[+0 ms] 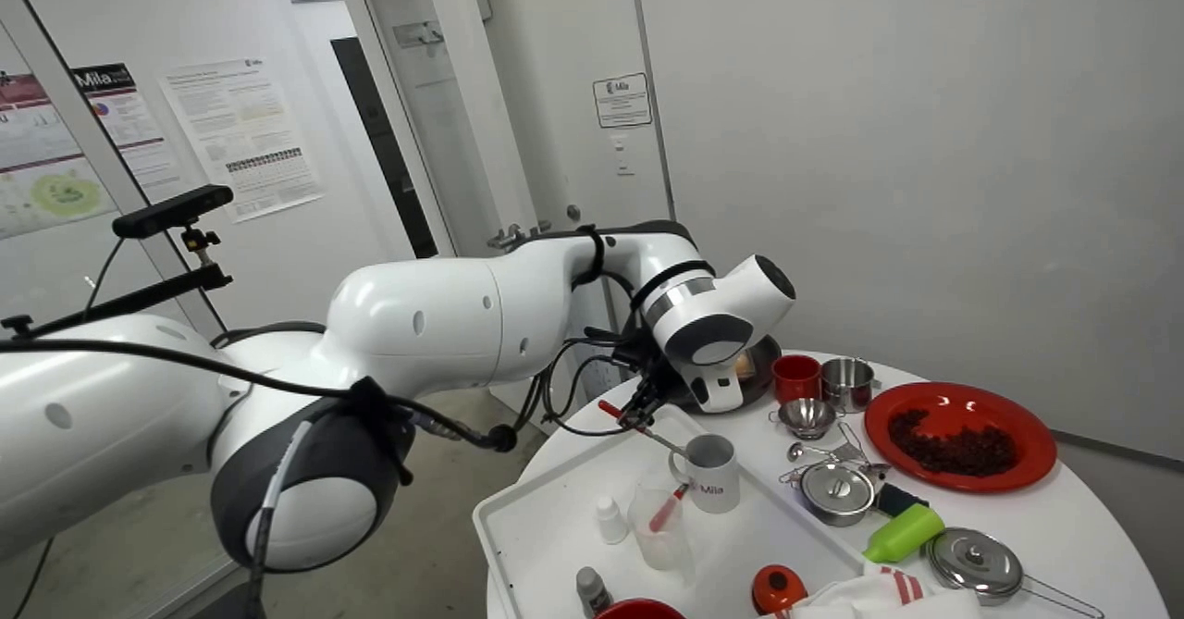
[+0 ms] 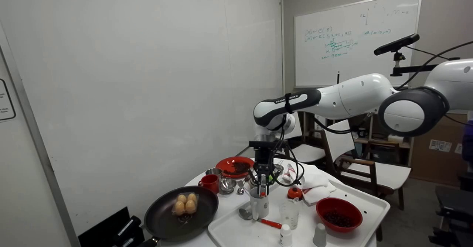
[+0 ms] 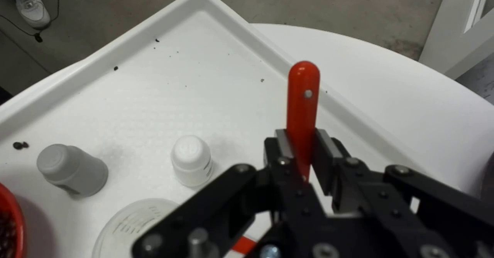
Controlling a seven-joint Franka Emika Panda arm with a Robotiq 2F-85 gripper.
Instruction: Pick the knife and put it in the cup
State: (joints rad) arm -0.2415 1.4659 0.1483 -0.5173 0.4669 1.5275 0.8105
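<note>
While a white robot arm reaches over a round white table, its gripper pinches the red handle of a small table knife, one finger on either side. The knife is held above a white tray, its blade pointing, in an exterior view, toward the rim of a white mug lettered "Mila"; whether the tip touches the mug or reaches inside it cannot be told. The mug stands upright just inside an edge of the tray, near one corner. At the mug's foot lies a red-handled metal utensil, its head close to that edge, its handle ending beside a clear measuring cup. Farther from that edge stand a white shaker and a gray shaker, apart, with a red bowl of dark beans near the gray one. Off the tray, on the table surface, a black frying pan carries four eggs, with a red mug just beside it. A red plate strewn with small dark pieces lies near the table's edge.
</note>
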